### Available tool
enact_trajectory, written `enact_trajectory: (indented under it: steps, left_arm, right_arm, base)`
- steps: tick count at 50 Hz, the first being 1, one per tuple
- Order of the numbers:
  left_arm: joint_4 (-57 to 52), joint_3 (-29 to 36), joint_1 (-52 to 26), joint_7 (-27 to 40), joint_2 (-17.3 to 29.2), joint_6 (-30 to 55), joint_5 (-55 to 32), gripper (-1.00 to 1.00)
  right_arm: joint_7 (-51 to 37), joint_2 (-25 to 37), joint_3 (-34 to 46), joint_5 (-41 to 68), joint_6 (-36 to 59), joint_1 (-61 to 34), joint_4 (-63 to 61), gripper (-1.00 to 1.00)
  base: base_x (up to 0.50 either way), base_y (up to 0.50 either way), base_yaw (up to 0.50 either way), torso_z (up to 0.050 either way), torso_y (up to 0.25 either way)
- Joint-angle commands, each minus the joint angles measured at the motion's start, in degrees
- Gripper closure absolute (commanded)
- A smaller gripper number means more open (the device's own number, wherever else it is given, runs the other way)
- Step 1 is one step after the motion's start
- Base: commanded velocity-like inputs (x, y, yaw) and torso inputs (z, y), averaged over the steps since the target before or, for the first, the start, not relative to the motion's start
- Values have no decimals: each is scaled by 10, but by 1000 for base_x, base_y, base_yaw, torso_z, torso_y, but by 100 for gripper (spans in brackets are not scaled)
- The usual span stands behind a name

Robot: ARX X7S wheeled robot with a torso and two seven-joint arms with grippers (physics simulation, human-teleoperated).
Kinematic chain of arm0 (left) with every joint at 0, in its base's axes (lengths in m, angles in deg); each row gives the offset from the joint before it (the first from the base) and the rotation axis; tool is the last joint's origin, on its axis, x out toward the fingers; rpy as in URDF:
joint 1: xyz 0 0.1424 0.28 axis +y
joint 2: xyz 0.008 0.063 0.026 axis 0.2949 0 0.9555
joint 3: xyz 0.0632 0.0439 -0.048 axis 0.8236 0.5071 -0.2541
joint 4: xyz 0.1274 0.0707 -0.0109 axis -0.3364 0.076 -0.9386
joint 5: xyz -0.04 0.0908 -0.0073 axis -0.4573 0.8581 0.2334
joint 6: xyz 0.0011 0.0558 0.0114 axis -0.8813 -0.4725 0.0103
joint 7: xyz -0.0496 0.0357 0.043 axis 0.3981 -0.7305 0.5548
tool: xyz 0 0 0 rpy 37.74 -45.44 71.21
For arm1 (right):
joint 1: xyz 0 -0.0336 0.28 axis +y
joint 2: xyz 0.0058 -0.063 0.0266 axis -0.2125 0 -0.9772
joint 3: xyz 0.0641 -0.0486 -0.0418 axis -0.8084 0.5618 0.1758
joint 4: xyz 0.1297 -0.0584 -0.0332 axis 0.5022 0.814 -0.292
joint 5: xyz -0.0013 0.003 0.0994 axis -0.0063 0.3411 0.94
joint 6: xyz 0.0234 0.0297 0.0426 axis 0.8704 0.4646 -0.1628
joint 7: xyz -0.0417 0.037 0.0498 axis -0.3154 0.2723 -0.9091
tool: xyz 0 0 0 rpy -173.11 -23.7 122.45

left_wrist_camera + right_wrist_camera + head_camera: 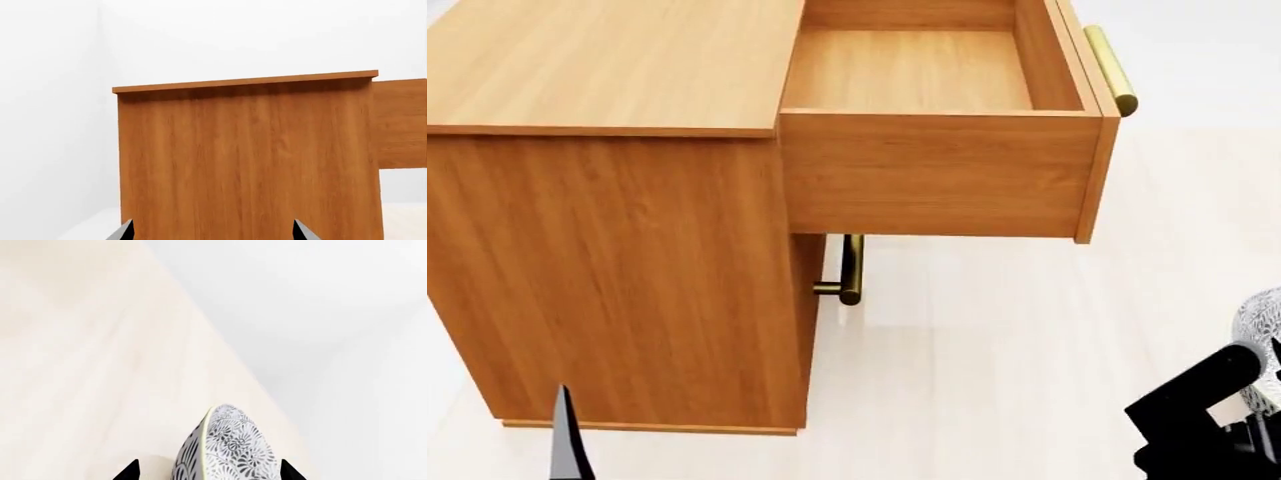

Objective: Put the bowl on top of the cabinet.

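Note:
The orange-brown cabinet [614,270] stands in front of me, its flat top [601,60] bare. In the left wrist view its side panel [247,160] fills the middle of the frame. My left gripper [212,232] is open, empty, low beside that panel; one fingertip [565,440] shows in the head view. The patterned bowl [233,445] is tipped on edge between the fingers of my right gripper [210,471], off the floor. In the head view only a sliver of the bowl [1262,325] shows at the right edge, above the black right arm [1194,410].
The cabinet's top drawer [934,170] is pulled out to the right, with nothing inside, its brass bar handle [1110,70] at the far end. A second brass handle [850,270] sits below it. Pale wood floor [988,380] lies between the cabinet and my right arm.

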Motion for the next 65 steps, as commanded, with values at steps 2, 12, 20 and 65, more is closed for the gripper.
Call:
enact_trajectory:
  steps: [2,12,20,65]
  left_arm:
    - [4,0,4,-4,2,-26,-5,-100]
    - [4,4,4,0,6,-25,-5,-100]
    - [4,7,3,2,8,-25,-6,-100]
    - [8,18,-1,19,21,-22,-13,-100]
  right_arm:
    - [-8,-4,-16,2,-16,2,50,-100]
    - [-22,-4,-27,10,-20,12,68,-100]
    - [-28,-5,-28,13,-27,9,81,-100]
    - [-134,-73,47,-25,-231,-191,491,-100]
  base:
    - [0,0,0,0,0]
    - [0,0,0,0,0]
    - [0,0,0,0,0]
    - [0,0,0,0,0]
